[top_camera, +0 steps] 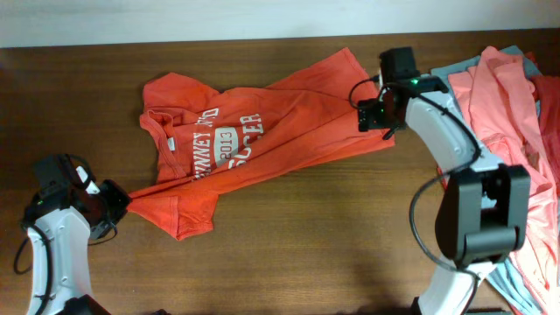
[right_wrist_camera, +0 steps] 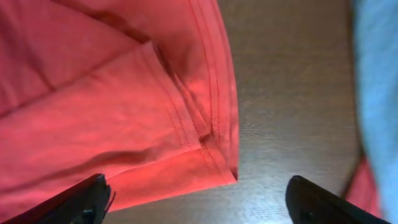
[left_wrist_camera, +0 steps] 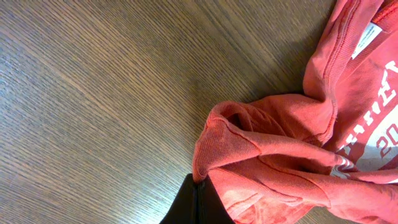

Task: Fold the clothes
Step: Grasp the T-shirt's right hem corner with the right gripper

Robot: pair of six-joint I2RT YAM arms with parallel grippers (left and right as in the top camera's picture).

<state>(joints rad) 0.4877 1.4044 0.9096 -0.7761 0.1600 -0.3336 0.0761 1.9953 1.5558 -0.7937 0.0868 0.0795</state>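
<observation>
An orange-red T-shirt [top_camera: 254, 131] with white lettering lies crumpled across the middle of the table. My left gripper [top_camera: 118, 203] is at its lower left, shut on a bunched edge of the shirt. In the left wrist view the shut fingertips [left_wrist_camera: 199, 185] pinch a fold of the orange-red shirt [left_wrist_camera: 280, 149]. My right gripper [top_camera: 386, 124] hovers over the shirt's right hem. In the right wrist view it stands open [right_wrist_camera: 199, 200], with the hem corner [right_wrist_camera: 231, 173] just beyond the gap between its fingers [right_wrist_camera: 87, 198] and nothing in it.
A pile of salmon-pink [top_camera: 507, 96] and teal-grey [top_camera: 459, 68] shirts lies at the table's right edge, behind the right arm. The teal-grey cloth [right_wrist_camera: 379, 74] shows right of the right gripper. Bare wooden table [top_camera: 306, 245] lies in front.
</observation>
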